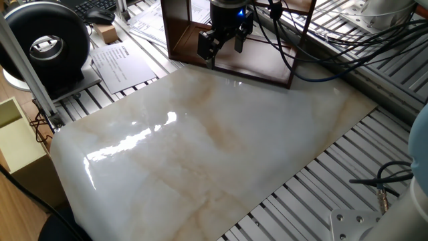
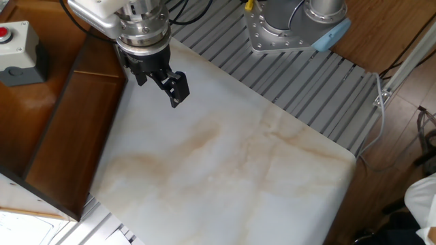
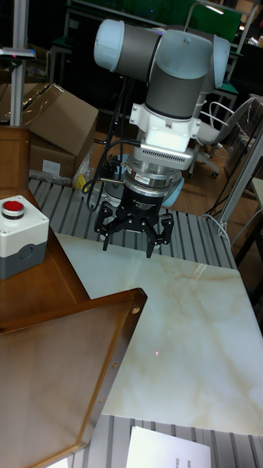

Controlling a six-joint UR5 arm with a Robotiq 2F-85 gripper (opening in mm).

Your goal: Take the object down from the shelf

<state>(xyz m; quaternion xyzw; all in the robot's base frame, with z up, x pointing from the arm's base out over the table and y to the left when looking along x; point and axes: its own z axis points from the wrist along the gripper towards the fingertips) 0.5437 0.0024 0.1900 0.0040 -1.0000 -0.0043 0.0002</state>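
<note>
You have open room across the whole marble top (image 1: 221, 154). Behind your gripper (image 1: 221, 49), the shelf's (image 1: 175, 37) posts and boards close things in, and loose cables (image 1: 321, 33) hang beside it.

A glossy, pale marbled worktop (image 1: 200, 154) lies on a slatted aluminium frame (image 1: 321, 181) and mirrors overhead light. Beyond it stand cardboard boxes (image 3: 62, 117) and an office chair (image 3: 213, 135). The floor (image 2: 381, 27) is brown wood.

Shelf (image 1: 175, 30): dark reddish-brown wood, open box frame (thin boards, solid sides), upright, against pale slab (image 1: 200, 154) edge.
</note>
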